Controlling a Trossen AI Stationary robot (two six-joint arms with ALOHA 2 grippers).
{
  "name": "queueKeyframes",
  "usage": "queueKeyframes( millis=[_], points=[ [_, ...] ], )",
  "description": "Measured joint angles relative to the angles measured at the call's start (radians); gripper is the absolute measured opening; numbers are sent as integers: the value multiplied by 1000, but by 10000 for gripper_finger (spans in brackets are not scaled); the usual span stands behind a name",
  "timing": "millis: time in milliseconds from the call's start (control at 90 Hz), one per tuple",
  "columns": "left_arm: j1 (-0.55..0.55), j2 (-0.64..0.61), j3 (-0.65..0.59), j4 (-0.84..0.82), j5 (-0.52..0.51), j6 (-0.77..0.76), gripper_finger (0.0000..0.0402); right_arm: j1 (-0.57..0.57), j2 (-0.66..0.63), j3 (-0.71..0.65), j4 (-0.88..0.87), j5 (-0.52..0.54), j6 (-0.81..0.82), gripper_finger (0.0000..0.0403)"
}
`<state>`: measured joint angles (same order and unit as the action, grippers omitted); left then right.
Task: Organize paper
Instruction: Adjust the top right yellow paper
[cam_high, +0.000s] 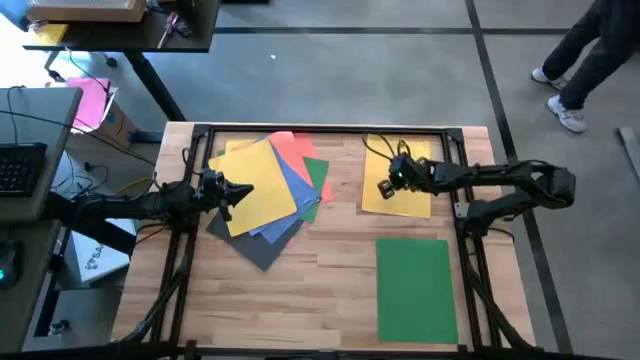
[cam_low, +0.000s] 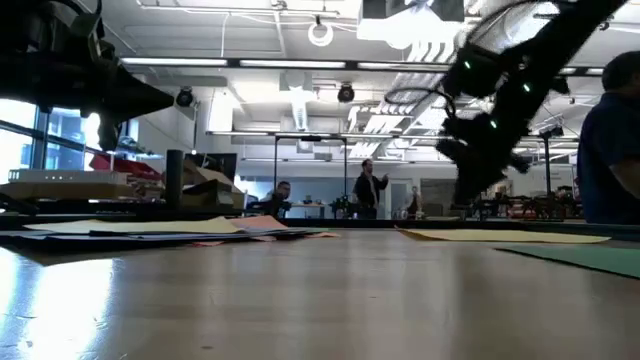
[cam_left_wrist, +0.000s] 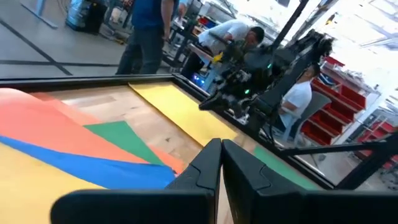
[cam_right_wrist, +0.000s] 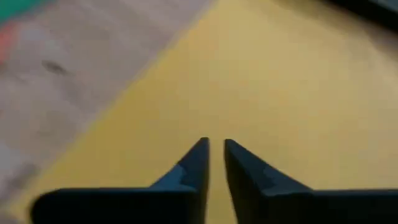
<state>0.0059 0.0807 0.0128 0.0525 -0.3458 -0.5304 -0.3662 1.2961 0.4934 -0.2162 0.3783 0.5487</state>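
Observation:
A fanned pile of paper lies flat on the table's left half. A yellow sheet (cam_high: 258, 185) is on top, and blue (cam_high: 300, 185), orange-pink (cam_high: 295, 148), green (cam_high: 318, 175) and dark grey (cam_high: 262, 250) sheets show under it. A second yellow sheet (cam_high: 400, 178) lies alone at the far right. A green sheet (cam_high: 416, 288) lies alone at the near right. My left gripper (cam_high: 243, 190) is shut and hovers over the top yellow sheet's left part (cam_left_wrist: 37, 180). My right gripper (cam_high: 383, 188) is slightly open and hangs above the lone yellow sheet (cam_right_wrist: 292, 93).
A black frame rail (cam_high: 320, 128) runs along the table's far edge and sides. Bare wood (cam_high: 300, 300) lies between the pile and the green sheet. A desk with a keyboard (cam_high: 20, 165) stands left of the table. A person (cam_high: 585, 60) walks on the floor at far right.

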Motion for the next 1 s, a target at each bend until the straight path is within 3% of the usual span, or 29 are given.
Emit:
queueKeyframes(
  millis=[278,756,1000],
  points=[
    [0,0,0,2,-12,9,0,0,-5,-172,49,48,80,2],
    [0,0,0,2,-13,8,0,36,-9,-178,-30,66,-30,0],
    [0,0,0,2,-13,0,0,125,-6,-49,-346,5,98,0]
  ],
)
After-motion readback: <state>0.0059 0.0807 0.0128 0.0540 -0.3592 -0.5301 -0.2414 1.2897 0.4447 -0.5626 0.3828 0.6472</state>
